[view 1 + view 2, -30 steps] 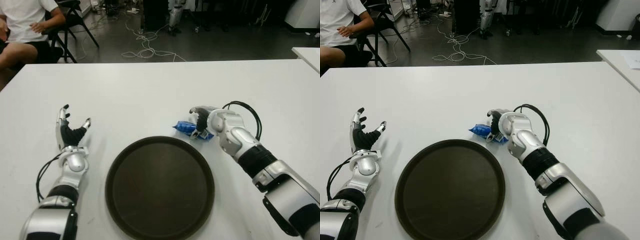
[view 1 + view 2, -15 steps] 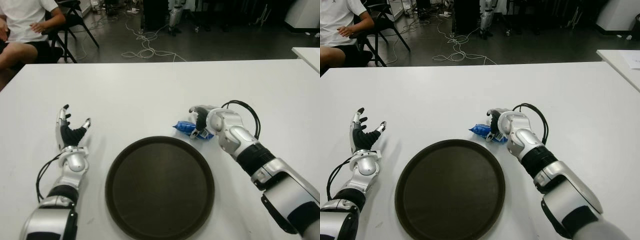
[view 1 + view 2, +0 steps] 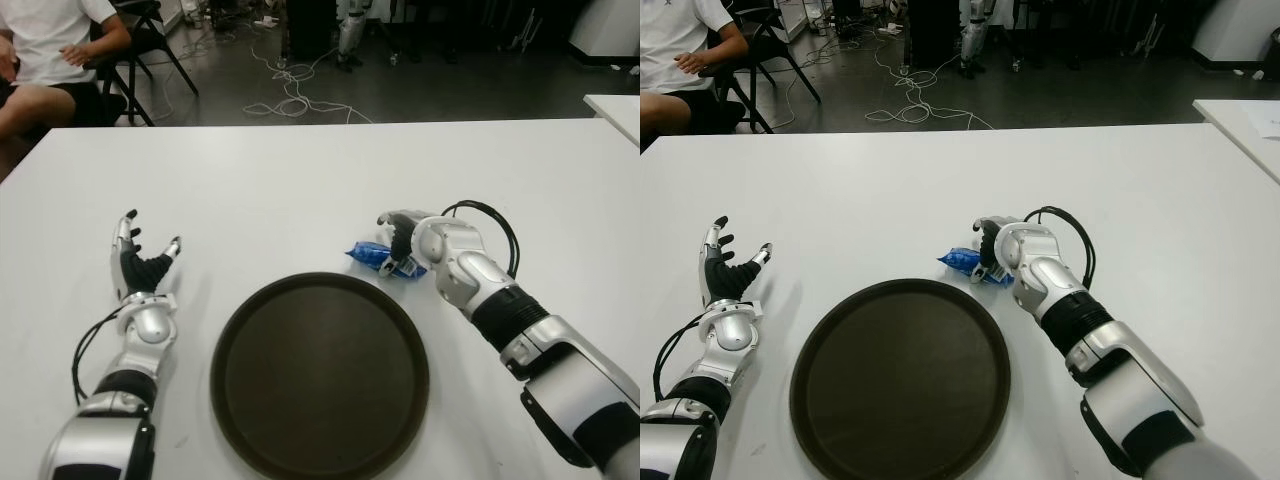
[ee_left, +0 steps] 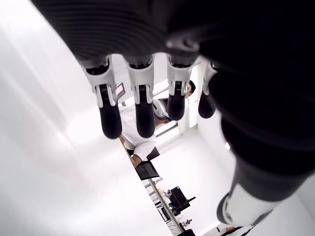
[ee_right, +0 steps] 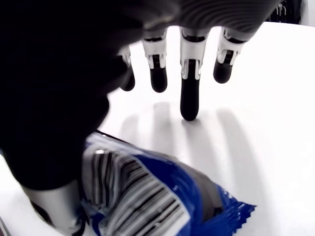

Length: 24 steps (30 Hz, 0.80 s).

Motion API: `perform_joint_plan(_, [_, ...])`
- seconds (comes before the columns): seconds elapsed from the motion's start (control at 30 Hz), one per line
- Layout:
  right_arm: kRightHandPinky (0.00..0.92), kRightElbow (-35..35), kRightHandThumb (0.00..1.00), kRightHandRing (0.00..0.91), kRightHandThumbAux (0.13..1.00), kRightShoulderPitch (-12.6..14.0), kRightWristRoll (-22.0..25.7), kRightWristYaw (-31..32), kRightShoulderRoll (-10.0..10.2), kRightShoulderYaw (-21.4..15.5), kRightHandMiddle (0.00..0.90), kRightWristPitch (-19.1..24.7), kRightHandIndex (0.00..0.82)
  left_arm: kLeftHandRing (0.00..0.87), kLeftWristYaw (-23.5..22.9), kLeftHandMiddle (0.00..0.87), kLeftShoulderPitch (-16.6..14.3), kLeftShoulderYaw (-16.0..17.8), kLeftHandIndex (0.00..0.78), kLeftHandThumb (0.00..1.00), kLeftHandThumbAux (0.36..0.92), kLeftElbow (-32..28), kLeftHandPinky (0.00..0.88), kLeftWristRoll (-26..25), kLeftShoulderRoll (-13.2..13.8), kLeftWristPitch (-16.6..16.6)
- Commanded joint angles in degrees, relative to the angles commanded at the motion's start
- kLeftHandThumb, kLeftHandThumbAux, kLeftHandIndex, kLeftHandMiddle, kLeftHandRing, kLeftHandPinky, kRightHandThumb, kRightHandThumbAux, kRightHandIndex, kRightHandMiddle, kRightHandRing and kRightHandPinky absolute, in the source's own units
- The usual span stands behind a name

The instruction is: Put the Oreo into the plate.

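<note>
The Oreo is a blue packet (image 3: 367,254) lying on the white table (image 3: 300,190) just beyond the far right rim of the round dark plate (image 3: 320,375). My right hand (image 3: 400,240) hovers over the packet's right end. In the right wrist view the fingers (image 5: 189,98) stretch out straight past the packet (image 5: 162,196), which lies under the palm, and nothing is closed around it. My left hand (image 3: 140,262) shows to the left of the plate, with its fingers (image 4: 109,115) spread and holding nothing.
A person (image 3: 45,45) sits on a chair beyond the table's far left corner. Cables (image 3: 290,95) lie on the floor behind the table. The corner of another white table (image 3: 615,110) shows at the far right.
My right forearm has crept slightly forward over the packet. The packet, the plate and the left hand have stayed where they were.
</note>
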Motion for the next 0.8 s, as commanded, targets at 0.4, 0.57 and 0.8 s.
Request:
perform_joint_plan(0.4, [0.03,-0.4,0.0,0.131,0.785,0.5,0.5,-0.6,0.2,-0.4,0.145,0.3,0.118,0.135,-0.1,0.105,-0.1,-0.1,0.102,0.255,0.767,-0.1,0.202,0.1,0.0,0.4])
perform_joint_plan(0.57, [0.032,-0.4,0.0,0.13,0.781,0.5,0.5,-0.7,0.2,-0.5,0.146,0.3,0.113,0.138,0.2,0.11,0.0,-0.3,0.107,0.235,0.77,-0.3,0.203,0.4,0.0,0.2])
perform_joint_plan(0.8, [0.023,-0.4,0.0,0.122,0.769,0.7,0.4,-0.7,0.3,-0.6,0.135,0.5,0.102,0.145,0.4,0.121,0.1,-0.2,0.118,0.269,0.775,-0.2,0.209,0.4,-0.1,0.1])
